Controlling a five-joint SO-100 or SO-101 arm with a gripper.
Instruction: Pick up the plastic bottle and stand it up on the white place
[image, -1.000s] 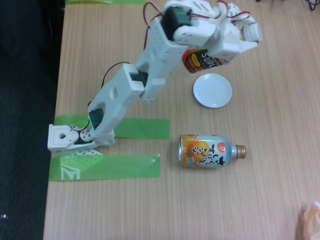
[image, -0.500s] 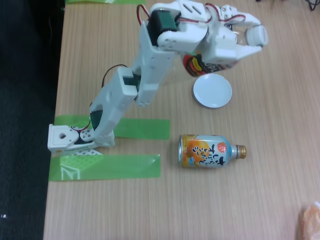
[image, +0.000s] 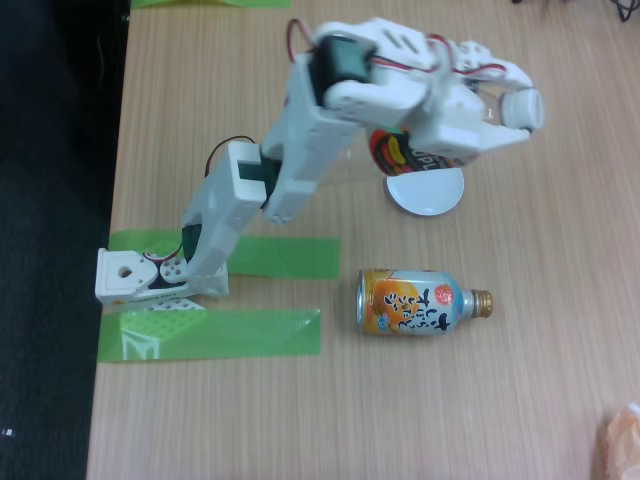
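**One bottle gripped above one white disc**

The gripper (image: 470, 118) is clamped around the plastic bottle (image: 405, 152), holding it off the table in the fixed view. The bottle lies tilted in the grip, its white cap (image: 525, 106) pointing to the right of the picture and its red, yellow and black labelled end showing lower left, under the arm's wrist. Most of the clear body is hidden by the white gripper housing.

Directly below the labelled end sits the white place (image: 430, 192), a single round disc flat on the wooden table (image: 560, 330); its upper edge is covered by the bottle and gripper, so whether the bottle touches it cannot be told. Nothing else rests on the disc.

Further out, one orange-and-silver can-bottle (image: 415, 301) lies on its side in front of the disc, well apart from it, its gold neck pointing right. Whether either bottle holds liquid cannot be made out.

At the left, the arm's base (image: 135, 280) stands between two green tape strips (image: 215, 333). A third green strip (image: 190, 3) shows at the top edge.
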